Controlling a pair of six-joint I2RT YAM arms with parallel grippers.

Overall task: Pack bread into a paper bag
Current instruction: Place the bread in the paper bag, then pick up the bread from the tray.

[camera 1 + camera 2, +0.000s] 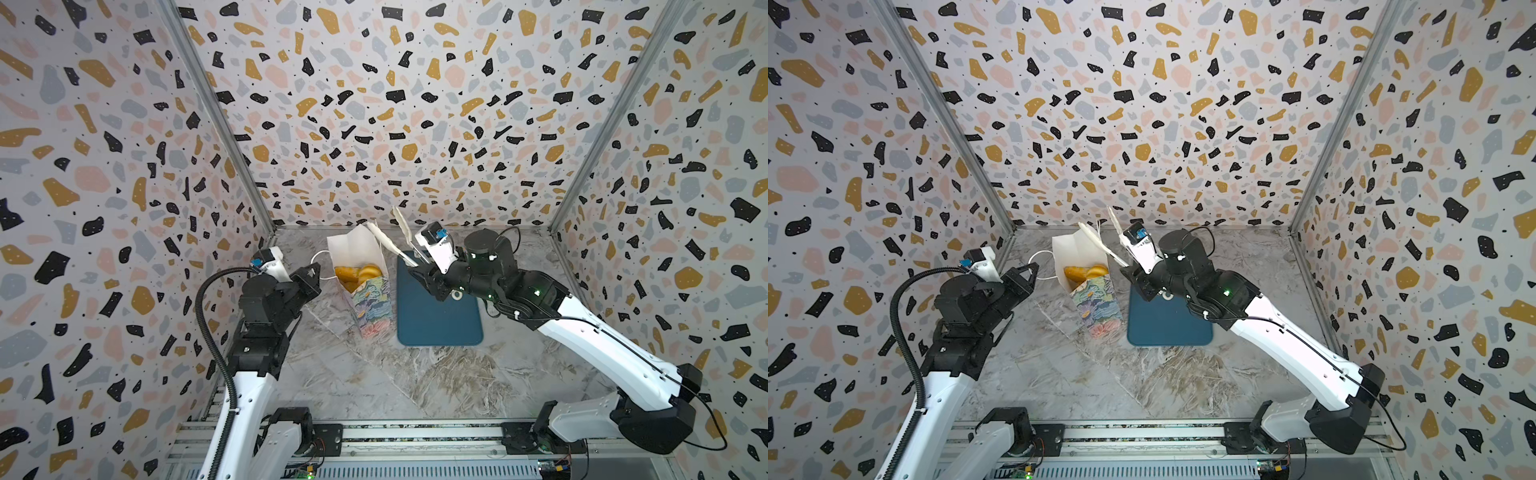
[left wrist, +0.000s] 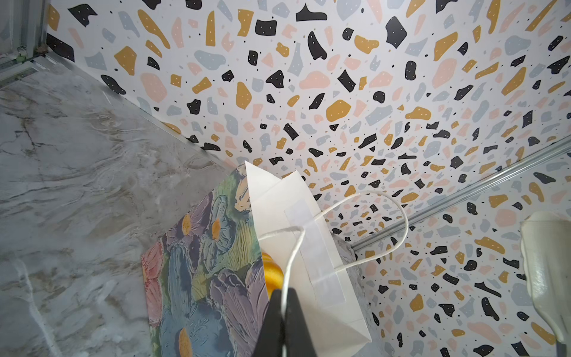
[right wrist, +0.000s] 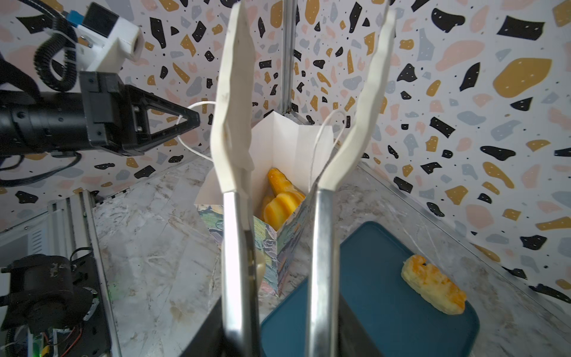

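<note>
One crumb-topped piece of bread [image 3: 432, 284] is lying on the dark-teal tray [image 1: 440, 324], away from the paper bag [image 1: 370, 307]. Several golden rolls [image 1: 357, 274] are sitting inside the bag, below its mouth. We are judging the packing nearly done.

The left gripper [image 2: 282, 296] is pinching a white cord handle [image 2: 404, 216] on the bag's side away from the tray, its jaws closed together on the cord. The right gripper [image 1: 417, 272] is clamping a pair of tongs [image 3: 234, 92], whose white tips are standing apart and empty above the bag's mouth.

We are seeing three risks:

- **Tipping or tearing:** The bag is standing tall and narrow on the desk [image 1: 374, 374], so a harder tug on the cord could be tipping it or tearing the handle's patch.
- **Snagging:** The tongs, swinging down toward the tray, could be catching the bag's raised paper edge and dragging it over.
- **Slipping:** The piece on the tray is looking crumbly, and smooth tong tips could be letting it slip, dropping it beside the bag rather than in it.

We are finding no brand, label or readable writing anywhere. The bag is carrying only a painted flower pattern.
</note>
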